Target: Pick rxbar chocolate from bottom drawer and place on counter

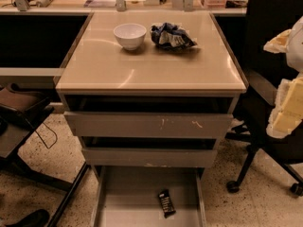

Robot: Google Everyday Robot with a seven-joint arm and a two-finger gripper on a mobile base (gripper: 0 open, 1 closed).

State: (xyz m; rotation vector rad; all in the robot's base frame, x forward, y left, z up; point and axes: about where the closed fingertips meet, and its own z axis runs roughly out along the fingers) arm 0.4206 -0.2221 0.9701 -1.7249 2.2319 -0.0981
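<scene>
The rxbar chocolate (pixel 166 203), a small black bar with pale lettering, lies flat on the grey floor of the open bottom drawer (pixel 128 200), right of its middle. The beige counter (pixel 142 67) tops the cabinet above it. My gripper (pixel 288 105) shows as pale cream parts at the right edge of the view, at about the height of the counter top. It is far from the bar and well to its upper right.
A white bowl (pixel 129 35) and a crumpled blue-and-white snack bag (pixel 171 36) sit at the back of the counter. Two upper drawers (pixel 149 125) stand slightly open. A black office chair (pixel 272 56) is at the right, another chair (pixel 19 110) at the left, and a long desk (pixel 94 3) behind.
</scene>
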